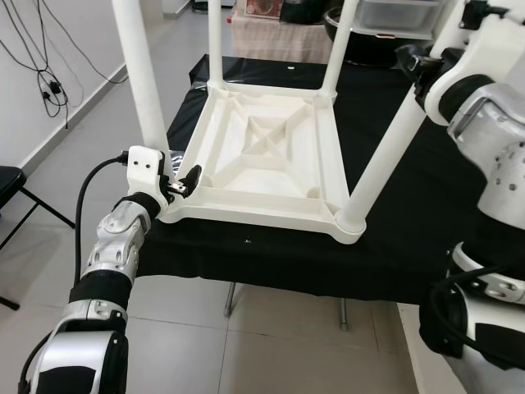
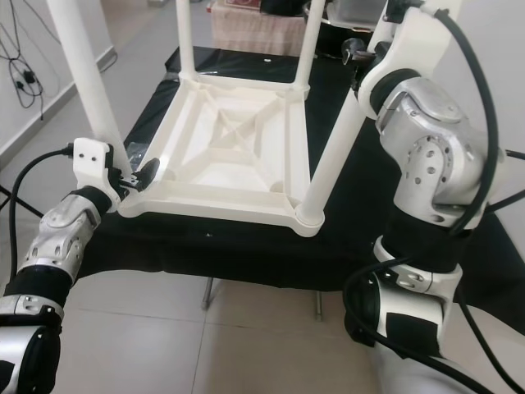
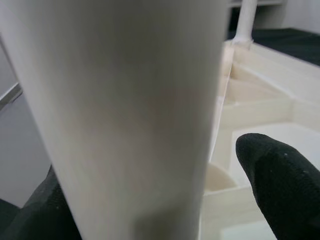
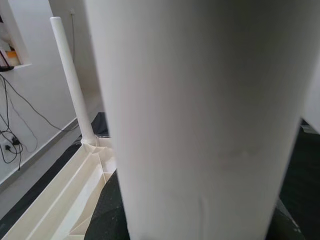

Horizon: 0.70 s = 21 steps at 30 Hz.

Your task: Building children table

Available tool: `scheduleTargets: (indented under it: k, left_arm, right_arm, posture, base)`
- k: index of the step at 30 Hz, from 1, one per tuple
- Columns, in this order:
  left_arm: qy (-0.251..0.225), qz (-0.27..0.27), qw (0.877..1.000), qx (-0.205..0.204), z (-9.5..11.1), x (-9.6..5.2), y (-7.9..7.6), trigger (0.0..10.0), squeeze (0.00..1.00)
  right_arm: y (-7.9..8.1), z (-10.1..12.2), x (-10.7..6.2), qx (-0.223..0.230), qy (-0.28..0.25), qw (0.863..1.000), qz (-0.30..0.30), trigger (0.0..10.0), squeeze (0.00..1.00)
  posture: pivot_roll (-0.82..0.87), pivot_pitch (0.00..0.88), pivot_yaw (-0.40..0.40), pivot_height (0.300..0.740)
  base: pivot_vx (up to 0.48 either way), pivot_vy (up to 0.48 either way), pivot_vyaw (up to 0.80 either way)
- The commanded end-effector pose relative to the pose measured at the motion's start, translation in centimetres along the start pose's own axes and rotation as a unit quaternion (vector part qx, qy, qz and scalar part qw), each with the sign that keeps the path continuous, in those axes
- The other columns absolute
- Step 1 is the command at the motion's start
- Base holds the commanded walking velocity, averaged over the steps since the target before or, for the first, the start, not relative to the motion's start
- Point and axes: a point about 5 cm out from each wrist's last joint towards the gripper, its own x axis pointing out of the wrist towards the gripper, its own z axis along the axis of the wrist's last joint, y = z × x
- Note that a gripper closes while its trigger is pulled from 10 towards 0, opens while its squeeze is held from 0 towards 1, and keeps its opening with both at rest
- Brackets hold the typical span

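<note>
A white plastic children's table (image 1: 262, 152) lies upside down on a black-covered table (image 1: 394, 254), with its legs pointing up. My left gripper (image 1: 179, 185) straddles the base of the near-left leg (image 1: 141, 74). In the left wrist view that leg (image 3: 125, 115) stands between the fingers, and a gap shows beside one black fingertip (image 3: 282, 185), so the gripper is open. Higher up, my right gripper (image 1: 417, 66) is shut on the near-right leg (image 1: 385, 156), which looms close in the right wrist view (image 4: 205, 115). The far-left leg (image 4: 72, 80) rises from its corner socket.
A black folding chair (image 1: 12, 185) stands on the tiled floor at the left, below cables (image 1: 45, 82) hanging on the wall. Boxes (image 1: 271, 33) and a dark bowl (image 1: 361, 45) sit behind the black table. Its front edge is near me.
</note>
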Motion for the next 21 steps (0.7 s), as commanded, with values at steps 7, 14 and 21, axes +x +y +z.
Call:
scheduleTargets:
  k: [7, 14, 21]
  left_arm:
    - [0.036, 0.001, 0.999, -0.001, -1.7, -0.4, -0.7, 0.0, 0.00]
    - [0.038, 0.033, 0.999, -0.008, -2.1, -0.7, 0.2, 0.0, 0.00]
    - [0.030, 0.051, 0.998, -0.003, -1.7, -0.7, 0.8, 0.0, 0.00]
  right_arm:
    - [-0.6, -1.6, 0.4, 0.012, 0.045, 0.999, -0.007, 10.0, 0.00]
    - [-0.6, -1.5, 0.4, 0.014, 0.043, 0.999, -0.005, 10.0, 0.00]
    - [-0.4, -1.4, 0.2, 0.016, 0.040, 0.999, -0.002, 10.0, 0.00]
  posture:
    - [-0.19, 0.141, -0.052, 0.740]
    - [-0.18, 0.137, -0.054, 0.740]
    - [-0.18, 0.134, -0.051, 0.740]
  base:
    - [0.000, 0.000, 0.00]
    - [0.000, 0.000, 0.00]
    - [0.000, 0.000, 0.00]
